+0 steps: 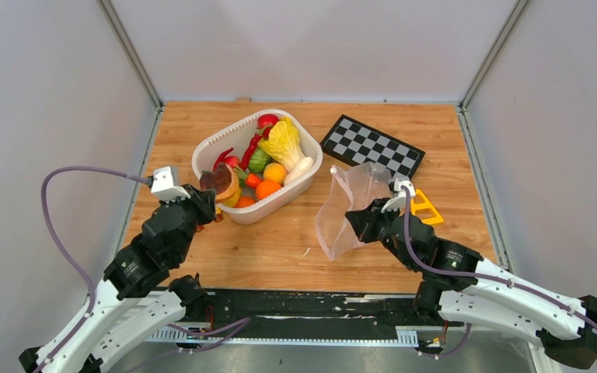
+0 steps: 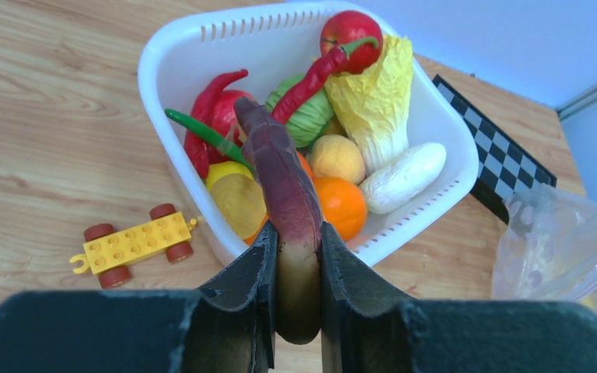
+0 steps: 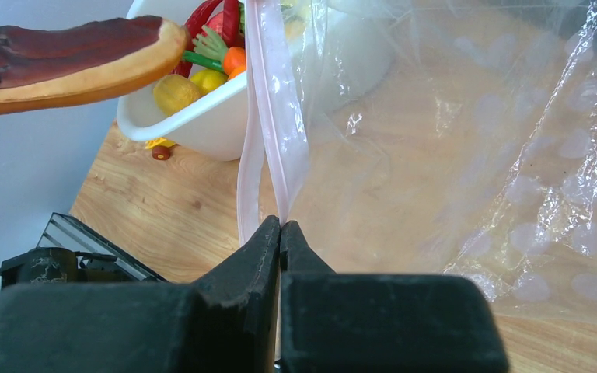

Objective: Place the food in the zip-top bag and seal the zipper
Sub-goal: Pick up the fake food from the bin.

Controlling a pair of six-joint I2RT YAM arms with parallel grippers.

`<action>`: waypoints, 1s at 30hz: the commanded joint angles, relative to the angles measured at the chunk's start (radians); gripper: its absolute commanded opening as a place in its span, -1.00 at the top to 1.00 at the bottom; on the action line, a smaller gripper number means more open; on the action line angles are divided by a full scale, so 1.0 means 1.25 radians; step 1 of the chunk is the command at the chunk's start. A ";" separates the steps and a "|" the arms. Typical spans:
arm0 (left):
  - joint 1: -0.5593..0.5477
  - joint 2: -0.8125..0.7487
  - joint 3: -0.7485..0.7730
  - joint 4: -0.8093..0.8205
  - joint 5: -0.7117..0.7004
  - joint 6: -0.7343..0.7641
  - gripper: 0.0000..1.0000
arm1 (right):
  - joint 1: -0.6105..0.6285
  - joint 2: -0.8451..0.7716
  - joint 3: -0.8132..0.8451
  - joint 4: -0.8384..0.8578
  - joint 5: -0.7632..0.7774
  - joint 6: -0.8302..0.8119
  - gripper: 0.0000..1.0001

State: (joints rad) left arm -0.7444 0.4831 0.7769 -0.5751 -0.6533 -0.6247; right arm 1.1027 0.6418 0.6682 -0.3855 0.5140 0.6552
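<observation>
Bun (image 2: 284, 186), long, tan with a dark-red top: pinched near one end between the jaws of the left gripper (image 2: 295, 256), its free end pointing out over the near rim of the white basket (image 2: 202, 47) and, by the right wrist view, raised above it. Remaining food (image 2: 342, 116), namely cabbage, chillies and round red, orange and yellow fruits, lies in the basket. Zip-top bag (image 1: 350, 206), clear with pale dots: hangs crumpled from the right gripper above the table (image 1: 280, 249) just right of the basket, near the checkerboard (image 1: 371, 146), with nothing visible inside. Zipper (image 3: 276, 116), pale pink strip: caught in the right gripper (image 3: 280, 233), whose jaws are pressed together on it on one side of the mouth only; the other strip hangs free, well apart from it, so the mouth looks wide open. Yellow toy car (image 2: 134, 242) sits beside the basket and is no part of the load. Step in hand, as judged: first item lifted for transfer. Next move calls for carrying the bun across to the bag and lining its long axis up with the open mouth, entering end first.
</observation>
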 commanded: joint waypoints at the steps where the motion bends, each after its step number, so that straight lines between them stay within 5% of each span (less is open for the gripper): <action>1: 0.003 -0.033 0.050 -0.004 -0.021 0.043 0.76 | -0.004 -0.014 0.002 0.013 -0.006 -0.013 1.00; 17: 0.003 -0.057 0.064 0.115 0.226 0.115 0.84 | -0.002 -0.015 0.001 0.017 -0.001 -0.023 1.00; 30: 0.003 -0.013 0.034 0.317 0.762 0.185 0.88 | -0.003 -0.013 -0.008 0.030 0.002 -0.023 1.00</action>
State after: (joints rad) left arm -0.7444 0.4366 0.8124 -0.2955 0.0494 -0.4374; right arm 1.1027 0.6338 0.6674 -0.3843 0.5144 0.6422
